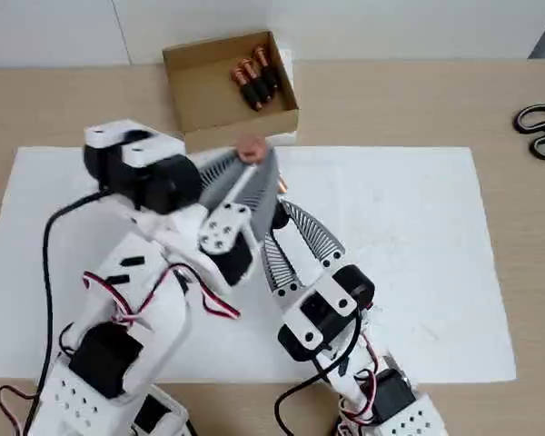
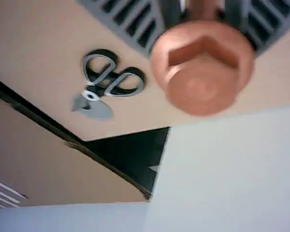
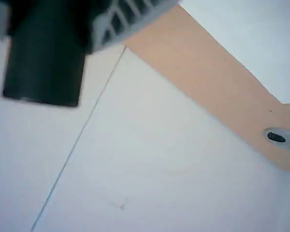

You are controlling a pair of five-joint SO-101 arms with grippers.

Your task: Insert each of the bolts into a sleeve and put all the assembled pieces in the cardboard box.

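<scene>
Your left gripper (image 1: pixel 252 162) is clenched on a copper bolt (image 2: pixel 201 67). In the left wrist view the bolt's hex head faces the camera, with ribbed grey fingers (image 2: pixel 123 17) on either side of it. From the high view the bolt is held up over the far edge of the white paper sheet (image 1: pixel 418 236), just in front of the near wall of the cardboard box (image 1: pixel 204 91). Your right gripper (image 1: pixel 275 220) is grasping a black sleeve (image 3: pixel 43 55), with the ribbed finger right against the sleeve in the right wrist view. That gripper sits over the sheet, just behind the left one on your side, and the two sets of fingers cross or touch. You can't tell from these views whether the bolt's shank is inside the sleeve. Three or so assembled pieces (image 1: pixel 255 78), copper and black, lie in the box near its right wall, packed side by side. Scissors (image 1: pixel 540 130) lie on the bare table (image 1: pixel 409 100) at the far right, well apart from both arms.
</scene>
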